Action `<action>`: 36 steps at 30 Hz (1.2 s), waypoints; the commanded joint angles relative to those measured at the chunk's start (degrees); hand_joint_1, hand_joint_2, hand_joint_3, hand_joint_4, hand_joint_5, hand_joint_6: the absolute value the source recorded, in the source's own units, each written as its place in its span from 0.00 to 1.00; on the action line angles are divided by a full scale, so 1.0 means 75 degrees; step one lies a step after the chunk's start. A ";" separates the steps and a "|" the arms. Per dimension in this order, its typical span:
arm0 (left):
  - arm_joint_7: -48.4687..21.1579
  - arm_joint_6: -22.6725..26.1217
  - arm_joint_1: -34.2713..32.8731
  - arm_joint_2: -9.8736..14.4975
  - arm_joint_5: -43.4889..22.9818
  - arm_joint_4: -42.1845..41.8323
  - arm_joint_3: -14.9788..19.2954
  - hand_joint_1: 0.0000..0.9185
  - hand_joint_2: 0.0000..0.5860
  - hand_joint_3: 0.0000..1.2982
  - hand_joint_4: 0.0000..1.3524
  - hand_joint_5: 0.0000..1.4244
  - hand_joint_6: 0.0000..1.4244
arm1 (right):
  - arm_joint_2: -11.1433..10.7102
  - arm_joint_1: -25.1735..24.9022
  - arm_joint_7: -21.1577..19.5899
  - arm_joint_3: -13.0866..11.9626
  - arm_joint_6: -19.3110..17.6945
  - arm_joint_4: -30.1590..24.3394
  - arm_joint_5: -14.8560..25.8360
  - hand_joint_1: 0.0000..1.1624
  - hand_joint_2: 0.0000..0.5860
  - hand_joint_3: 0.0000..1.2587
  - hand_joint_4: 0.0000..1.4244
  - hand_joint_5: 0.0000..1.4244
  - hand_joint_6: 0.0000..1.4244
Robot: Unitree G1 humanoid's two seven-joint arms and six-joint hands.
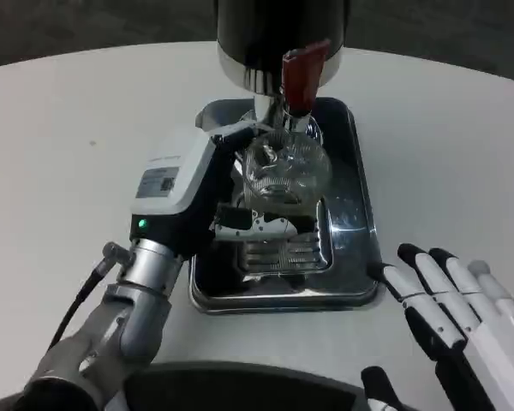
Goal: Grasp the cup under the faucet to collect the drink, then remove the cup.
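We see the clear cup [284,171] sitting on the metal drip tray [360,214] right below the red faucet lever [303,75] of the dispenser [278,34], and we judge the main risk is tipping or nudging it off the spout line if the grip slips on smooth plastic, spilling drink into the tray. The left hand [231,197] has its fingers [257,224] wrapped around the cup, holding it; the right hand [450,304] is raised above the worktop [68,154], fingers straight and spread, holding nothing.
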 commanded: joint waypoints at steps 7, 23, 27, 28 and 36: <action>-0.0286 0.0157 0.0085 0.0163 -0.0109 -0.0021 -0.0179 0.33 0.10 0.38 0.40 0.62 0.69 | 0.0153 -0.0088 0.0046 0.0088 0.0100 0.0111 0.0056 0.32 0.86 0.09 0.02 0.01 0.00; -0.0537 -0.0358 0.0703 0.0426 -0.0778 -0.0476 0.0150 0.04 0.00 0.16 0.21 0.40 0.34 | 0.0218 -0.0333 0.0139 0.0211 0.0230 0.0258 0.0025 0.32 0.86 0.10 0.02 0.02 0.00; -0.0788 -0.0409 0.1422 0.0569 -0.1354 -0.1424 0.0641 0.00 0.00 0.15 0.19 0.37 0.29 | 0.0232 -0.0413 0.0153 0.0260 0.0290 0.0341 0.0001 0.32 0.86 0.10 0.02 0.02 0.00; -0.0900 -0.0398 0.1655 0.0601 -0.1548 -0.1761 0.0804 0.00 0.00 0.14 0.18 0.36 0.27 | 0.0235 -0.0444 0.0150 0.0272 0.0312 0.0381 -0.0004 0.32 0.86 0.10 0.02 0.02 0.00; -0.2458 0.0002 0.3468 0.0856 -0.3357 -0.5006 0.2154 0.00 0.11 0.04 0.09 0.19 0.11 | 0.0201 -0.0859 0.0119 0.0449 0.0406 0.0712 -0.0158 0.32 0.86 0.09 0.02 0.02 0.00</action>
